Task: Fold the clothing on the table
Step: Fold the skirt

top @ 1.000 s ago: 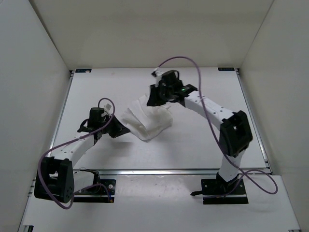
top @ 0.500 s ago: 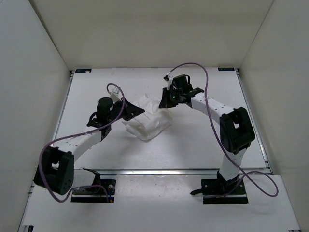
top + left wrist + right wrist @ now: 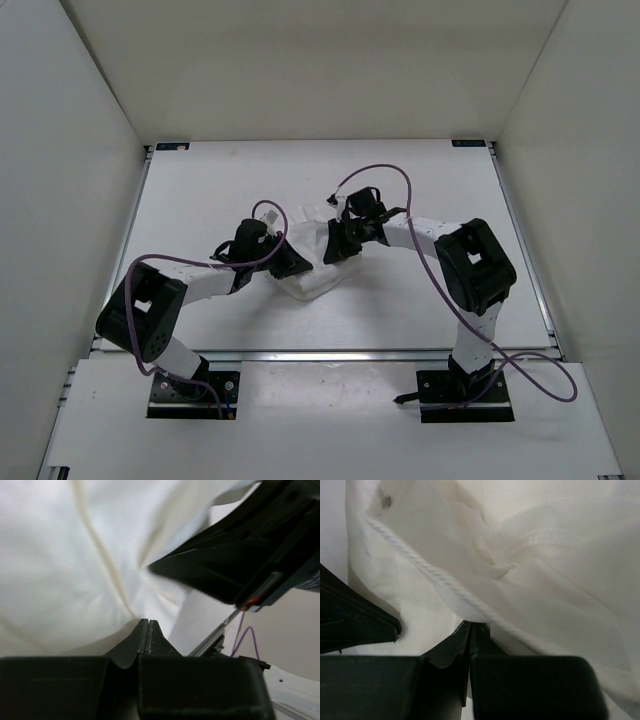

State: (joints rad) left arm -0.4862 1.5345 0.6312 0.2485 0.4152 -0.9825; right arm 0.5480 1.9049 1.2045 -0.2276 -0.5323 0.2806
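The top camera looks down from far above the clothing (image 3: pixel 312 282); both wrist cameras face it at close range, sharing it.

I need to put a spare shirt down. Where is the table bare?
Bare table lies between the clothing and the back wall, and right of the right arm up to the rail. Crowded at the centre, where the left tool and right tool grip the clothing.

The matte white table (image 3: pixel 420 290) has thin metal rails along its left, right and near edges. The white clothing (image 3: pixel 315 278) lies bunched and wrinkled near the table's middle, well apart from every rail.
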